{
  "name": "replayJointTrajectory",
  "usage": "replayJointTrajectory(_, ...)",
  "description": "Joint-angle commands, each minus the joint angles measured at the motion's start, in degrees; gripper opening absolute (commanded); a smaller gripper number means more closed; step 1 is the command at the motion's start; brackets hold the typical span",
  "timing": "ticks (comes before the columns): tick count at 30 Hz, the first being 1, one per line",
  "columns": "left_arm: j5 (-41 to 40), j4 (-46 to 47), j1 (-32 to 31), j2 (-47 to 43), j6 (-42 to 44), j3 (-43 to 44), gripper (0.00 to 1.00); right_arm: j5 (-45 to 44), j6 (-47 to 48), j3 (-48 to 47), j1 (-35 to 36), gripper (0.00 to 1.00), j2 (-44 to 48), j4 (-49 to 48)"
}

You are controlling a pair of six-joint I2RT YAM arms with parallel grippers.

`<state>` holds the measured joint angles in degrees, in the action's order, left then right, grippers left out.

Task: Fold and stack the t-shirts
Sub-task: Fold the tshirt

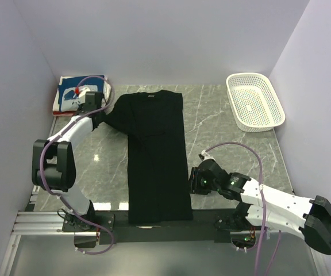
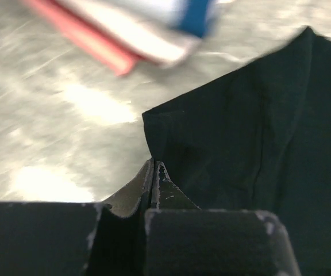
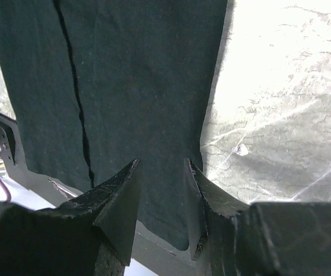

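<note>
Black t-shirt point(image 1: 157, 155) lies spread on the tabletop point(image 1: 223, 126), my left tool point(image 2: 154, 168) pinched shut on its sleeve point(image 1: 112, 118), my right tool point(image 3: 162, 172) half open and empty over the near hem point(image 1: 160, 217), so I should pull the sleeve outward, low and taut.

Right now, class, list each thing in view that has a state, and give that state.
black t-shirt: flat, partly folded lengthwise.
folded shirts: stacked in the far left corner.
basket: upright, empty.
left gripper: shut on the black t-shirt's sleeve.
right gripper: open over the shirt's near edge.
</note>
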<state>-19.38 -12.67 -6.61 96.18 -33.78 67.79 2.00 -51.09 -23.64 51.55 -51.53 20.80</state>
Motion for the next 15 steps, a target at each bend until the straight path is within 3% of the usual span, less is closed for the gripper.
replayJointTrajectory(1, 0.3, -0.6, 3.4, -5.1, -3.5, -2.4, 0.01, -0.3, 1.3, -2.7, -0.2, 0.42, -0.6, -1.9)
replayJointTrajectory(9, 4.3, -1.2, 9.1, -5.0, -3.8, -1.4, 0.03, 0.0, 1.9, -2.6, -0.3, 0.42, -1.7, -3.0)
replayJointTrajectory(13, 6.9, -2.4, 9.6, -3.0, -3.9, 0.1, 0.27, 0.1, 2.0, -2.7, -0.3, 0.42, -2.2, -3.2)
replayJointTrajectory(14, 7.1, -1.8, 9.6, -3.4, -4.1, -0.2, 0.41, 0.1, 2.0, -2.8, -0.3, 0.42, -2.2, -3.2)
replayJointTrajectory(15, 7.3, -1.2, 9.6, -4.6, -4.4, -0.6, 0.48, 0.1, 2.0, -2.9, -0.4, 0.42, -2.2, -3.2)
